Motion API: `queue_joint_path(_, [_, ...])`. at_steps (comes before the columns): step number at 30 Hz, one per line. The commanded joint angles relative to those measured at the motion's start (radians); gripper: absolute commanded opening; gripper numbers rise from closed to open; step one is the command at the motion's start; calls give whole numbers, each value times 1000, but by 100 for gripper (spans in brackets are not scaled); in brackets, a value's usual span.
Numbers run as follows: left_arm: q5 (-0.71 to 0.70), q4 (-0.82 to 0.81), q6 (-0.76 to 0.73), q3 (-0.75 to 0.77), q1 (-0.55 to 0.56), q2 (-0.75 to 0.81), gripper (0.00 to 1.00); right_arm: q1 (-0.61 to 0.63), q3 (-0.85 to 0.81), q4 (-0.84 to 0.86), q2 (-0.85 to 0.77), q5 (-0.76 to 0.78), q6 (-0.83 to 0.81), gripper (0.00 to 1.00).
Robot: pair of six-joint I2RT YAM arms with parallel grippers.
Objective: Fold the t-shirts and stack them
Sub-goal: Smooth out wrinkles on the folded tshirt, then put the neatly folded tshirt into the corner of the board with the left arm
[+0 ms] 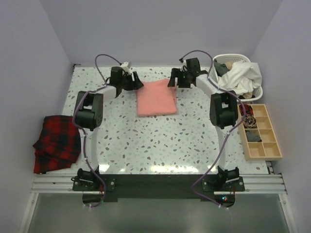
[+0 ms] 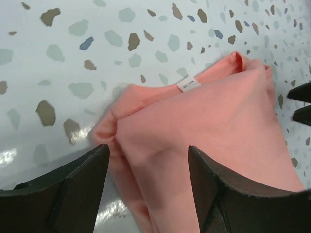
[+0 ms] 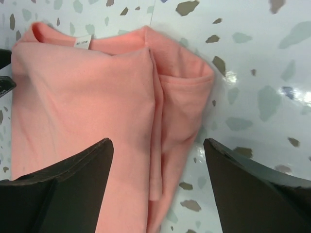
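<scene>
One salmon-pink t-shirt (image 1: 156, 98) lies folded into a flat rectangle at the back middle of the speckled table (image 1: 160, 141). My left gripper (image 1: 137, 83) hovers at its far left corner and my right gripper (image 1: 172, 80) at its far right corner. In the left wrist view the left gripper (image 2: 148, 160) is open, its dark fingers (image 2: 82, 184) astride the shirt's (image 2: 214, 126) folded edge. A small white label (image 2: 188, 83) shows at the collar. Seen from the right wrist, the right gripper (image 3: 158, 145) is open over the shirt's (image 3: 87, 111) tucked sleeve edge. Neither grips cloth.
A red-and-black plaid cloth (image 1: 57, 143) lies at the table's left edge. A white laundry basket (image 1: 232, 56) with pale clothes stands at the back right. A wooden compartment tray (image 1: 263, 157) sits along the right edge, beside the right arm.
</scene>
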State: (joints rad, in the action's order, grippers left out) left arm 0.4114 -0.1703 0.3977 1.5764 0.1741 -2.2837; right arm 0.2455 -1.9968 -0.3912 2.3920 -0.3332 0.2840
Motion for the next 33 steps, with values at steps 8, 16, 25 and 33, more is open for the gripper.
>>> queue_joint_path(8, [-69,-18,-22,-179,-13,201,72,-31,104,26,-148,46,-40,82])
queue_joint_path(16, [-5,-80,24,-268,-13,182,72,-31,154,77,-108,-30,-13,82])
queue_joint_path(25, [108,-169,95,-286,10,124,72,-15,159,98,-53,-128,35,82])
queue_joint_path(33, [190,-228,168,-253,71,67,71,28,165,112,-25,-268,43,81])
